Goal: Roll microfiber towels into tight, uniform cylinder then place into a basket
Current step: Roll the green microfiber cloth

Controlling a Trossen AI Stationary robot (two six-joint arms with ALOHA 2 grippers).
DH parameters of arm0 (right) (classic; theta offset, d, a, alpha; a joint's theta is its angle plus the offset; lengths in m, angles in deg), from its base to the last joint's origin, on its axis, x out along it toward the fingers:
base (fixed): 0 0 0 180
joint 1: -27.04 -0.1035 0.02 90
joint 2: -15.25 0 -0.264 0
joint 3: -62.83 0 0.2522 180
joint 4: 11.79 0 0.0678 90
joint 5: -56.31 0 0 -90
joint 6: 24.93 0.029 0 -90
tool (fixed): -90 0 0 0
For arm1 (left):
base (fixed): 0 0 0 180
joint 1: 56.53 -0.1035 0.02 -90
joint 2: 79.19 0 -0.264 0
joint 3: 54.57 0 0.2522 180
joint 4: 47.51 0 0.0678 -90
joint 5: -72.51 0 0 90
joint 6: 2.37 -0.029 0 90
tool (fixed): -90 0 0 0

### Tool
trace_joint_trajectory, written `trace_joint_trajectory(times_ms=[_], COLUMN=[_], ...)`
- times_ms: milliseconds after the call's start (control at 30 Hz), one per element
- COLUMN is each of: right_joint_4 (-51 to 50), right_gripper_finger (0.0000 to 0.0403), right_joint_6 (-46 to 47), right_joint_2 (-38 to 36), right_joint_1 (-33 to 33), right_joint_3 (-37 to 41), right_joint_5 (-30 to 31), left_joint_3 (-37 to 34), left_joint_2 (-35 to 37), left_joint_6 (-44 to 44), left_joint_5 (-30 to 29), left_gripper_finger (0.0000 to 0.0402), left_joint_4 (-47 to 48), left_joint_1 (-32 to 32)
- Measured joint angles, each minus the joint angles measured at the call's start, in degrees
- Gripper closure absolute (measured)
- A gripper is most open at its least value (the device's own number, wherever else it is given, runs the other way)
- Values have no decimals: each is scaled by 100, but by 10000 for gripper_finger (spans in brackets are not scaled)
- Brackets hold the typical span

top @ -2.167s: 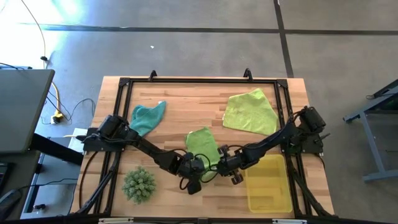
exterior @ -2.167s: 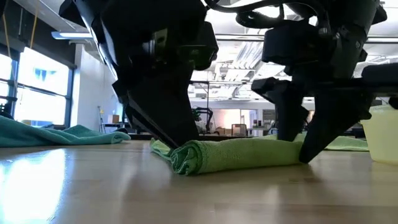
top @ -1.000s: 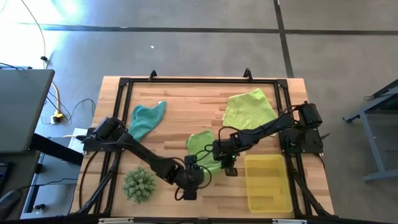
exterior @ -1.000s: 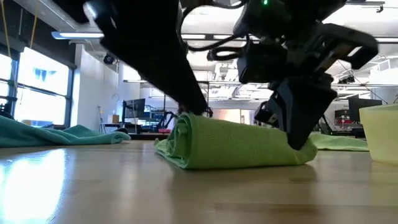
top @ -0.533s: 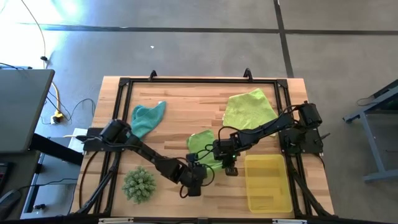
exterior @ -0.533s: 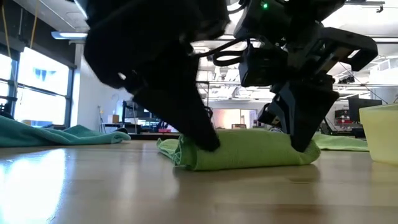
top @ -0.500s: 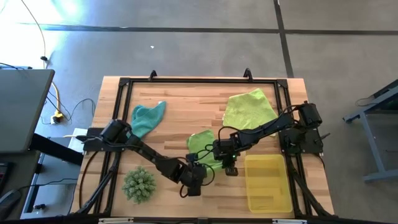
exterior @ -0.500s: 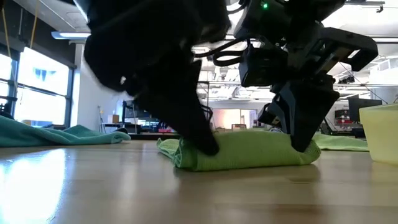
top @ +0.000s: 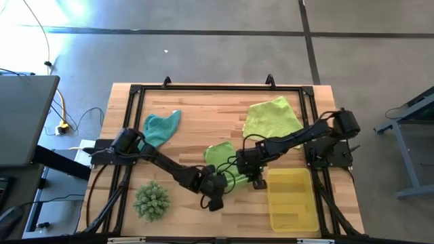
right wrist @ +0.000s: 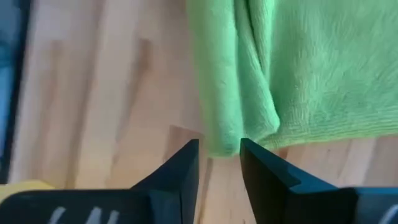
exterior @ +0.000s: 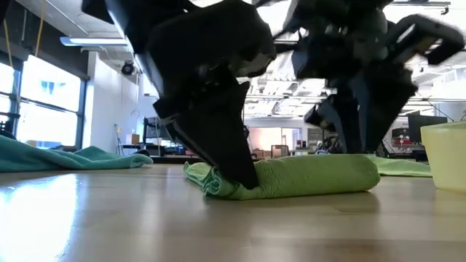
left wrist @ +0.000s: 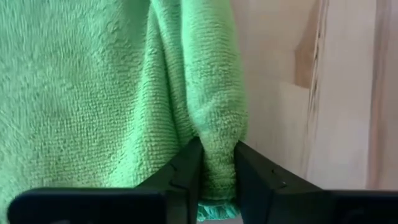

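Note:
The bright green towel [top: 218, 154] lies at mid-table, its near part rolled into a low cylinder [exterior: 306, 177] that rests on the wood. My left gripper [top: 215, 188] is at the roll's left end, shut on it [left wrist: 217, 155]. My right gripper [top: 253, 173] stands open just above the roll's right end [right wrist: 219, 149], with that end between its fingertips. A teal towel [top: 161, 129] and a pale yellow-green towel [top: 272, 122] lie loose farther back. The yellow basket [top: 293, 198] stands near right. My left gripper pinches the roll close to its left end [left wrist: 214, 127] between its two fingers, one on each long side of the roll. The fingers [exterior: 237, 171] come slanting down from above. The roll lies on the table, and the unrolled cloth [left wrist: 93, 93] spreads flat beyond it. Whether my right gripper touches the roll's right end [right wrist: 222, 140], I cannot tell.
A spiky green plant-like ball [top: 151, 200] sits near left. A black frame [top: 203, 88] runs round the tabletop. Bare wood shows between the roll and the near edge, and between the teal and the pale towel.
My left gripper has come down and toward the table's right onto the roll's left end, rolling its wrist. My right gripper has risen off the roll's right end. The roll, which stood taller a second ago, now lies lower and longer on the table.

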State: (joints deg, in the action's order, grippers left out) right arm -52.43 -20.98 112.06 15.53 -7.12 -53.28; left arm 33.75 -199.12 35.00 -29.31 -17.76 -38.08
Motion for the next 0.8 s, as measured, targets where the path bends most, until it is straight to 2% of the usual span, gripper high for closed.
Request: trace_joint_trajectory(times_ms=[100,267,467,800], right_joint_4=[134,552,970,875], right_gripper_finger=[293,293,293,293], right_joint_6=[-242,-1456,-1648,-1646], right_joint_2=[-289,-367,-104,386], right_joint_1=[-177,-925,-1410,-1266], right_joint_3=[0,0,7,11], right_joint_5=[335,1618,2663,2894], left_joint_3=[-124,-229,-288,-310], left_joint_2=[19,33,59,73], left_joint_6=[480,987,1348,1352], left_joint_5=[253,578,633,674], left_gripper_finger=[344,361,368,368], left_joint_4=[71,29,29,-59], left_joint_1=[-83,-95,-71,-124])
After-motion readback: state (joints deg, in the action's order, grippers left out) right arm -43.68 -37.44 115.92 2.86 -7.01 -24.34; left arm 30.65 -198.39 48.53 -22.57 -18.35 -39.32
